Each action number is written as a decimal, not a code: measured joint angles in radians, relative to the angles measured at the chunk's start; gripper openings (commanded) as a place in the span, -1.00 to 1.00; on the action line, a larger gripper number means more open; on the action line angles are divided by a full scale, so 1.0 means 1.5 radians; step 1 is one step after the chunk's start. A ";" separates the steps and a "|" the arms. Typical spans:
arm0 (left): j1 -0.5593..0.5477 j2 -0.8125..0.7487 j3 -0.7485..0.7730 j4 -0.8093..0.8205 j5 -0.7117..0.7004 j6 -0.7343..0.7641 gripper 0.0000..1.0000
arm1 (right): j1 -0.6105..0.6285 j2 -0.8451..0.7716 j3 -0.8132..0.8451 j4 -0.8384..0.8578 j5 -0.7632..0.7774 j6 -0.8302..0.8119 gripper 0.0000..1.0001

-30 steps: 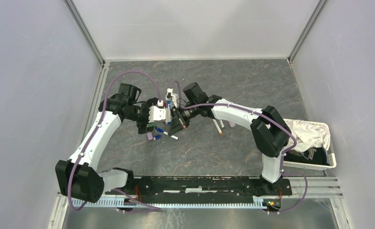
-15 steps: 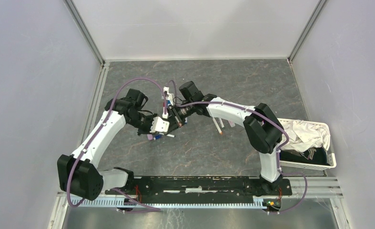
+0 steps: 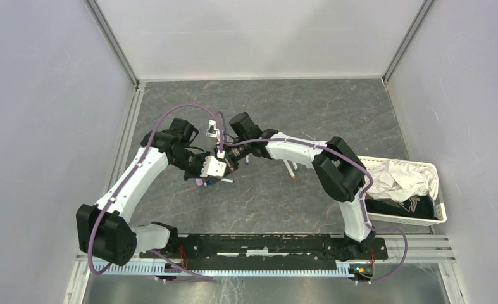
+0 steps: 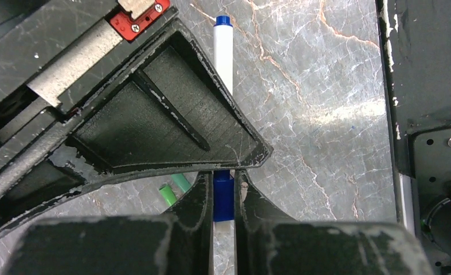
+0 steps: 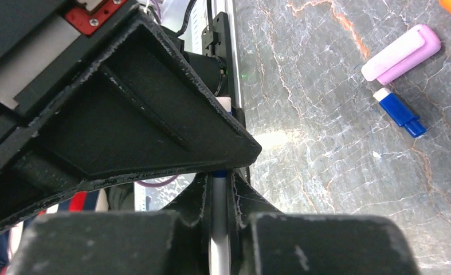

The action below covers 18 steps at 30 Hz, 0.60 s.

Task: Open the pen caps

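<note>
Over the middle of the table my two grippers meet tip to tip on one pen. My left gripper (image 4: pixel 223 182) is shut on its blue pen cap (image 4: pixel 223 201). The pen's white barrel (image 4: pixel 223 57) runs away past the other gripper's finger to a blue end. My right gripper (image 5: pixel 218 182) is shut on that white barrel (image 5: pixel 219 240), and a sliver of blue shows at its fingertips. From above, the left gripper (image 3: pixel 218 167) and right gripper (image 3: pixel 231 158) hide the pen between them.
Two green caps (image 4: pixel 167 195) lie on the table below the left gripper. A pink-lilac thick pen (image 5: pixel 400 53) and a blue cap (image 5: pixel 399 110) lie nearby. More white pens (image 3: pixel 290 168) lie to the right. A white basket (image 3: pixel 439 218) with cloth stands at the right edge.
My left gripper has gone from open to shut on the blue cap. The left gripper has shifted slightly toward the front rail, and the right arm has moved slightly left.
</note>
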 measured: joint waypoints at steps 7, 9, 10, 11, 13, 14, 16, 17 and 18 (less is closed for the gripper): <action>-0.007 0.007 0.000 0.016 -0.021 0.000 -0.96 | -0.009 -0.007 -0.012 -0.011 0.003 -0.048 -1.00; -0.004 0.016 0.002 0.024 -0.055 0.002 -0.96 | -0.016 -0.029 -0.042 -0.028 0.014 -0.079 -1.00; 0.010 0.021 0.002 0.032 -0.082 0.002 -0.96 | -0.022 -0.041 -0.061 -0.047 0.014 -0.092 -1.00; 0.022 0.027 0.003 0.037 -0.100 0.003 -0.96 | -0.027 -0.051 -0.078 -0.061 0.015 -0.102 -1.00; 0.051 0.044 0.010 0.052 -0.137 0.006 -0.96 | -0.042 -0.071 -0.119 -0.091 0.020 -0.127 -1.00; 0.063 0.052 0.013 0.062 -0.151 0.008 -0.96 | -0.051 -0.080 -0.138 -0.106 0.024 -0.137 -1.00; 0.077 0.060 0.015 0.077 -0.164 0.009 -0.95 | -0.066 -0.090 -0.161 -0.131 0.037 -0.155 -1.00; 0.080 0.063 0.015 0.084 -0.165 0.008 -0.96 | -0.075 -0.095 -0.171 -0.143 0.050 -0.164 -1.00; 0.081 0.066 0.015 0.092 -0.161 0.007 -0.96 | -0.085 -0.100 -0.176 -0.154 0.068 -0.170 -1.00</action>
